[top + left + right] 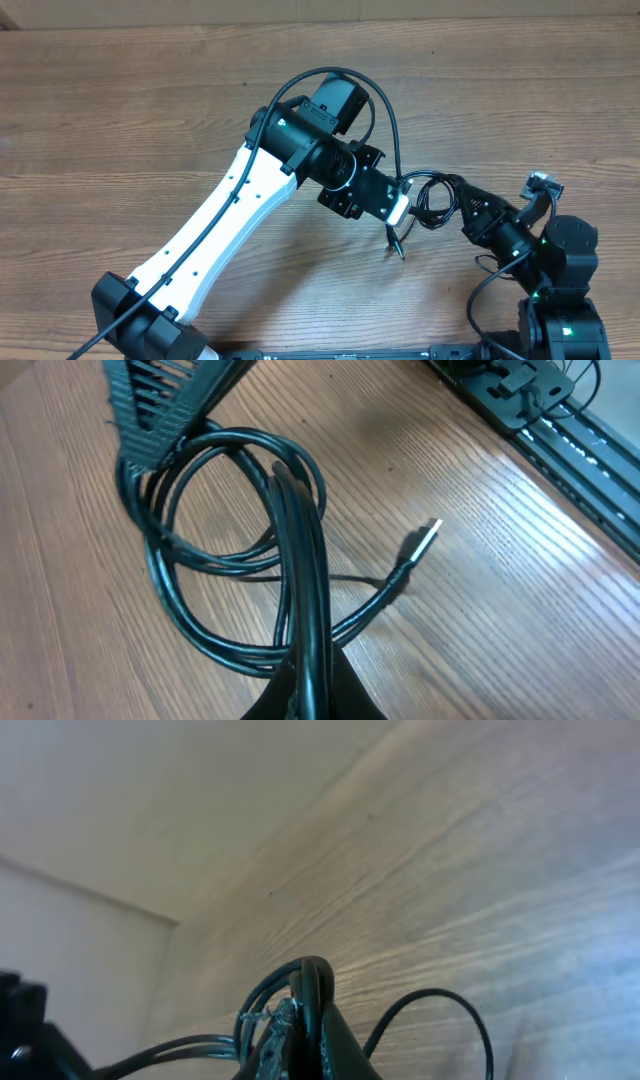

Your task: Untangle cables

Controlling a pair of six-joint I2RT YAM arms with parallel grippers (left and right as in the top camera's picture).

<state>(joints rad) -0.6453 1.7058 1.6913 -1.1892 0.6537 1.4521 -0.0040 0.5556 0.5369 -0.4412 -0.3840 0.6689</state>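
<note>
No lettering, label, brand name, number or sign can be read in any of the three views; the surfaces in sight carry no legible marking

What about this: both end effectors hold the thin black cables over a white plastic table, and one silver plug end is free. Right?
Not the table: it is brown wood, not white plastic, as the overhead view shows. The left end effector and the right end effector do hold the thin black cables, and one silver plug end is free.
</note>
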